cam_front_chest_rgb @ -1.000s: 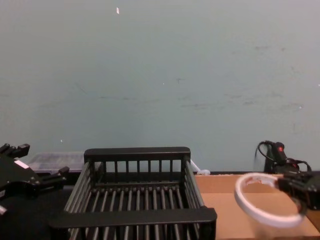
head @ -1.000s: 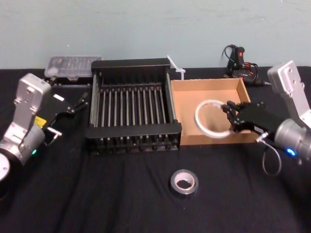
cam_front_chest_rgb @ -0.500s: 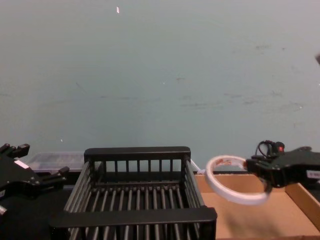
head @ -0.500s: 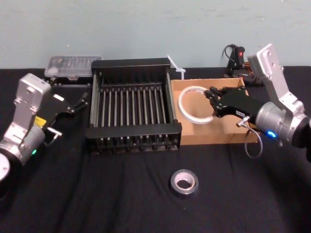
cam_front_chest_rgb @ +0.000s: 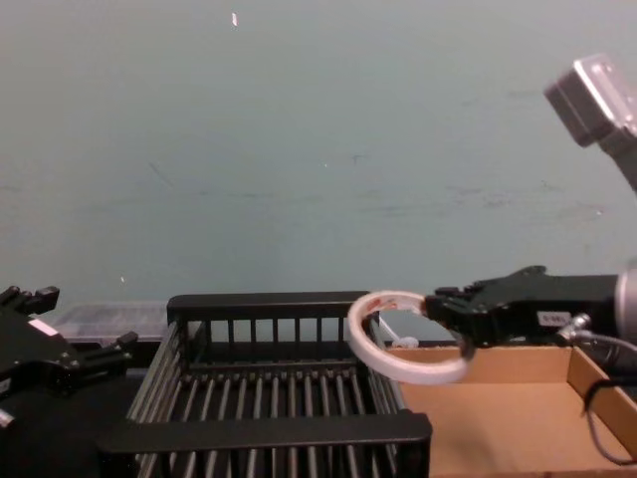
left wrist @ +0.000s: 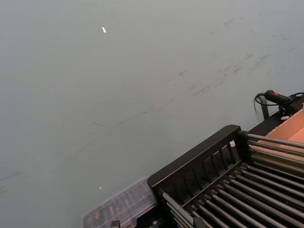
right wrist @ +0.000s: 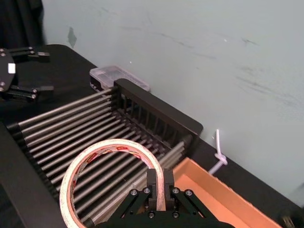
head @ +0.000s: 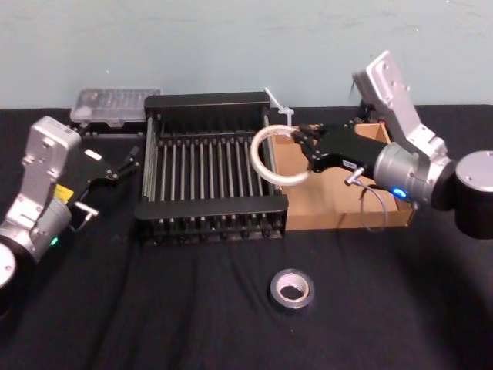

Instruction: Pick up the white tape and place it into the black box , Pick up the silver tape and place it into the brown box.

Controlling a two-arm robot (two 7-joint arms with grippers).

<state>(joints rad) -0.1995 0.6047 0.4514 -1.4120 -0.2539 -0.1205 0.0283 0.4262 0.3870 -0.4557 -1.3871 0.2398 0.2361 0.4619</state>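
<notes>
Presently my right gripper (head: 306,152) pinches the flat white tape roll (head: 271,155) over the black slatted crate's (head: 209,176) right rim, seemingly for release inside.

A work table draped in black cloth stood against a pale blue-green wall.

The wall (cam_front_chest_rgb: 318,149) filled the upper part of the scene from 9 to 3 o'clock, evenly lit, with faint scuffs and a small white fleck (cam_front_chest_rgb: 235,19) near 12 o'clock. The black tablecloth (head: 192,308) covered the table from edge to edge, lying in soft wrinkles toward 6 o'clock.
</notes>
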